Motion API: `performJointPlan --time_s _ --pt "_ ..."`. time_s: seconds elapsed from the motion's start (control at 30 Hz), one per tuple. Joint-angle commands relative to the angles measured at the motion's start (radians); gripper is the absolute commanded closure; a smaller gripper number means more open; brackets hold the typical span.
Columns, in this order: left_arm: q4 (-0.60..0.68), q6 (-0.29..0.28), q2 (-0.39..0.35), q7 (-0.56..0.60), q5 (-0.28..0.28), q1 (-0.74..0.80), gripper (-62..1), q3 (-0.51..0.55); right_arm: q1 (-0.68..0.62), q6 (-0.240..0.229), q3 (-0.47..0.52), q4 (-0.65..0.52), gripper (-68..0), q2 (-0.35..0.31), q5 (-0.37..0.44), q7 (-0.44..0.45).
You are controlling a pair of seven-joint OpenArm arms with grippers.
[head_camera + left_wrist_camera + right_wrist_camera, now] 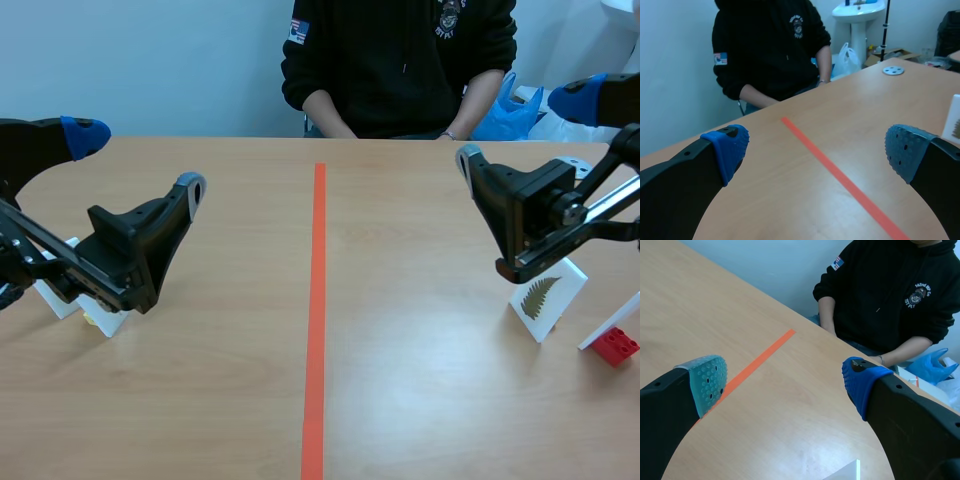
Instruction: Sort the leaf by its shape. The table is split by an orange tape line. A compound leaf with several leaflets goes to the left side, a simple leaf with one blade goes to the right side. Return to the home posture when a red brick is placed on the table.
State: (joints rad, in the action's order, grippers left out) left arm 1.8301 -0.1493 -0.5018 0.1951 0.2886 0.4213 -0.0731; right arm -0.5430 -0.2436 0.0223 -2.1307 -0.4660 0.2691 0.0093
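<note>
A white card with a fern-like compound leaf (546, 298) stands on the table right of the orange tape line (316, 300), just below my right gripper (525, 130). That gripper hangs open above the table with nothing in it. A red brick (613, 345) lies near the table's right edge beside another leaning white card (608, 322). My left gripper (138, 160) is open and empty over the left half. In the left wrist view the leaf card's edge (953, 122) shows beyond the right finger. A card corner (849, 472) shows under the right gripper (785, 382).
White cards (70, 303) sit under the left arm near the table's left edge. A person in a black hoodie (400, 60) sits across the table, hands at the far edge. A metal disc (893, 70) lies at the far right. Blue bags (510, 110) sit behind the table.
</note>
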Motion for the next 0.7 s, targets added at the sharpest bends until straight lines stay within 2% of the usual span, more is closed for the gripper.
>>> performJointPlan --time_s 0.0,0.17,0.67 --pt "0.016 0.004 0.000 0.012 0.006 0.013 -58.3 0.008 0.014 0.007 0.011 -0.003 -47.5 -0.008 0.003 0.016" --pt "0.052 0.003 0.000 -0.008 0.006 0.046 -58.3 0.008 0.014 0.007 0.011 -0.003 -47.5 -0.008 0.003 0.016" --pt "0.051 0.004 0.000 -0.013 0.006 0.047 -58.3 0.008 0.014 0.007 0.011 -0.003 -47.5 -0.008 0.003 0.016"
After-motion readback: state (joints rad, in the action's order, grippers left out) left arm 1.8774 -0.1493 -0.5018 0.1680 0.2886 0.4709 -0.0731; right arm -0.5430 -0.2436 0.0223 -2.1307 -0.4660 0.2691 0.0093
